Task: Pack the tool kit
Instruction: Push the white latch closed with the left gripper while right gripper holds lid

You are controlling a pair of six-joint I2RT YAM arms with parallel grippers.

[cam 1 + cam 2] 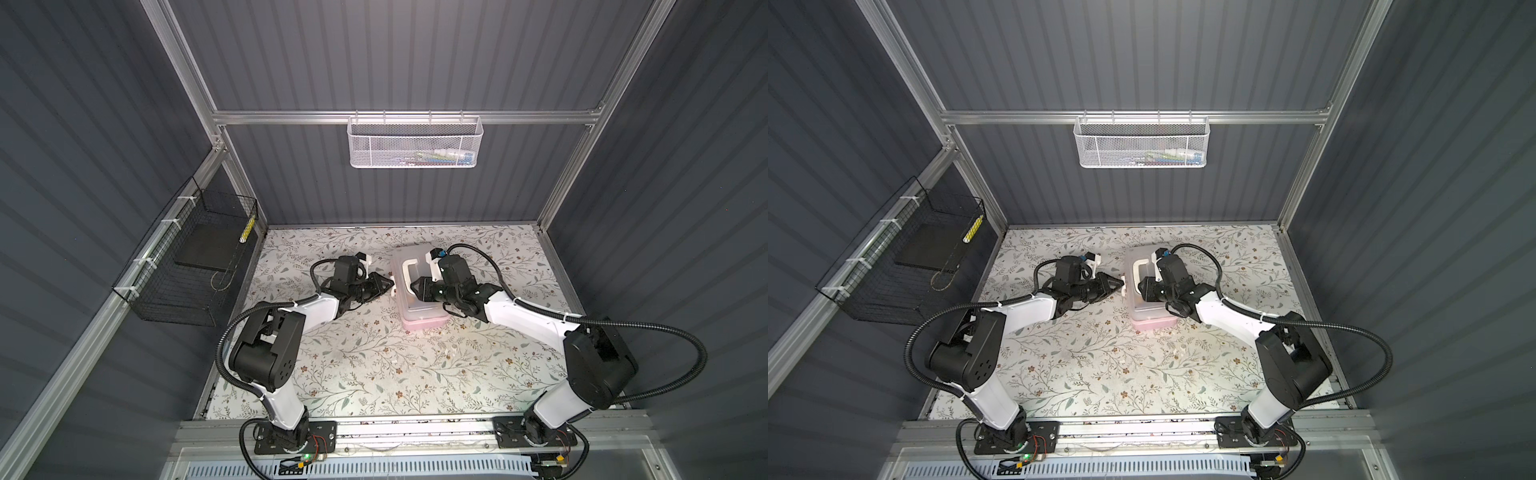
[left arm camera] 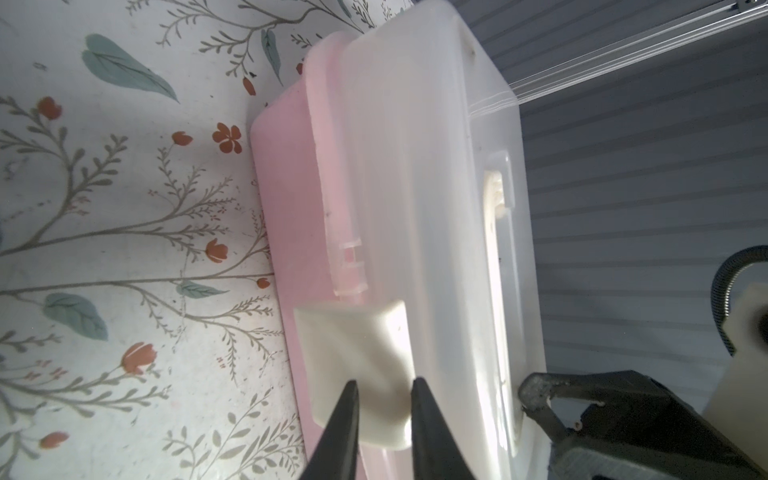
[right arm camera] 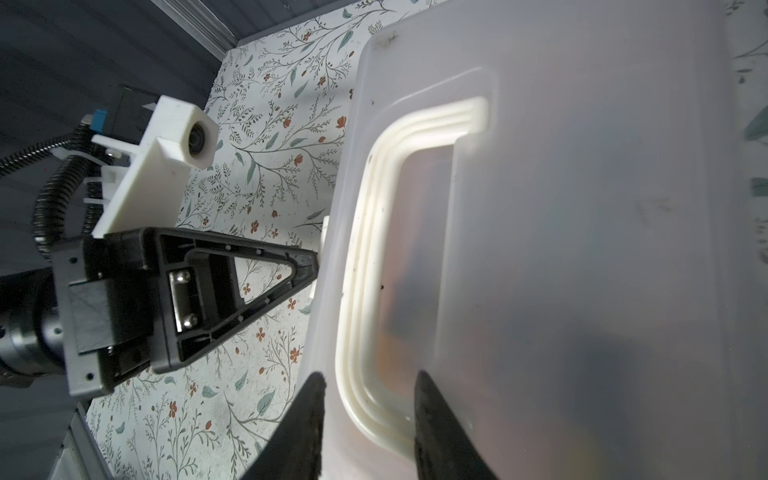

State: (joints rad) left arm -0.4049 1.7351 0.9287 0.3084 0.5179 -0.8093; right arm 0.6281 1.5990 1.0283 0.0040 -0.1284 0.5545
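Left end effector (image 2: 384,388) sits with jaws narrow at the white latch (image 2: 357,357) on the tool kit (image 1: 417,311); pinching or just pushing, I cannot tell. Right end effector (image 3: 368,386) straddles the handle (image 3: 365,249), half spread, grip unclear. I judge we're latching: next, press that clip home while the lid (image 3: 582,249) is held down. It lies toward the bench's (image 1: 374,365) far middle, frosted lid down over a pink base (image 2: 291,249).

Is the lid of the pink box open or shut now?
Shut: the frosted lid sits flat on the pink base along its visible edge. Whether the white latch is fastened, cannot tell.
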